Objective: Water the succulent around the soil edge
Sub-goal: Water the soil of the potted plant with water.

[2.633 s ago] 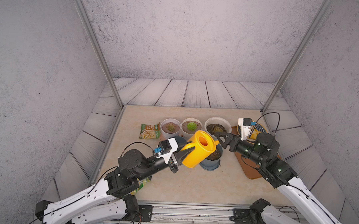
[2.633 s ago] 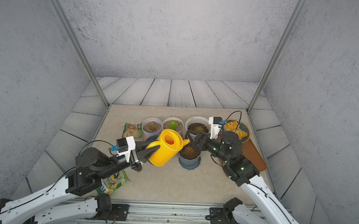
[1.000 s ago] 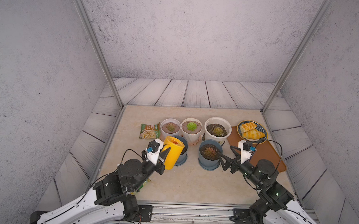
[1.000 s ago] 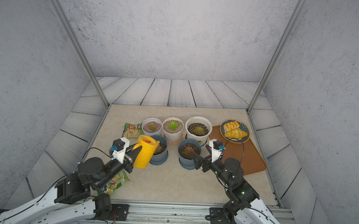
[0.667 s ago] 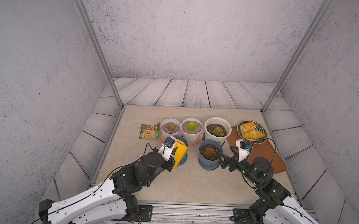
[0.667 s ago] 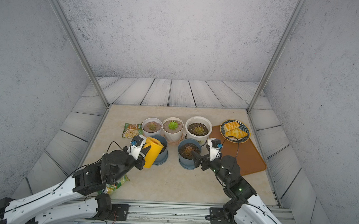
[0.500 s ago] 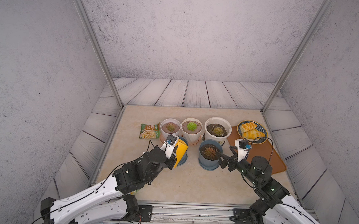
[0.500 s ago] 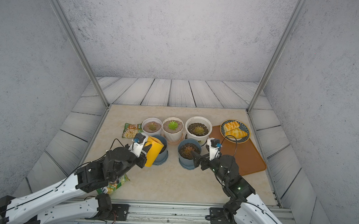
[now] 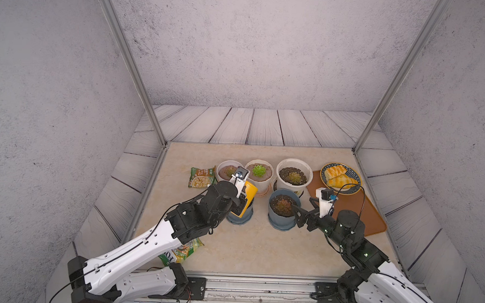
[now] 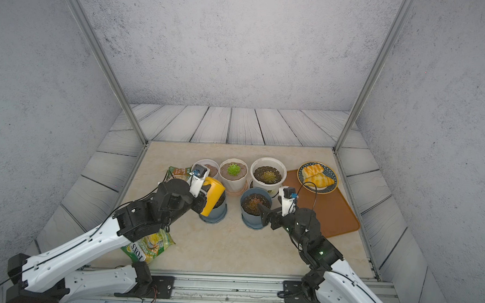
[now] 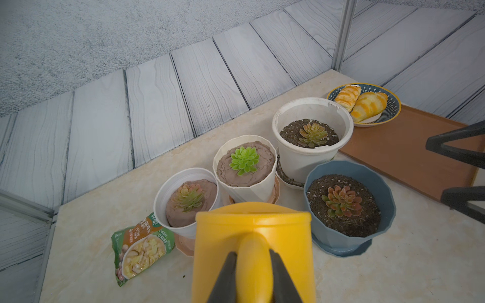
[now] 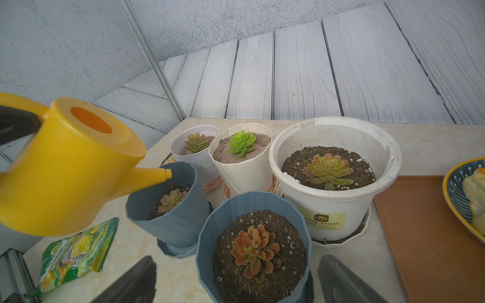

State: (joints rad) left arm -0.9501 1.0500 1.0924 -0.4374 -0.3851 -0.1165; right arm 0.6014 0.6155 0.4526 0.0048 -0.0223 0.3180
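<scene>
Left gripper (image 11: pixel 253 275): clamped on the handle of the yellow watering can (image 12: pixel 65 168); spout tip above the soil edge of the left blue pot (image 12: pixel 168 223), which holds the pink succulent (image 12: pixel 172 200); right gripper (image 12: pixel 236 265): jaws wide, empty, just beside the right blue pot (image 12: pixel 210 236).

Both top views high, looking down over table (image 9: pixel 259 248). Wrist views close, low; share large white pot (image 11: pixel 301 160).
</scene>
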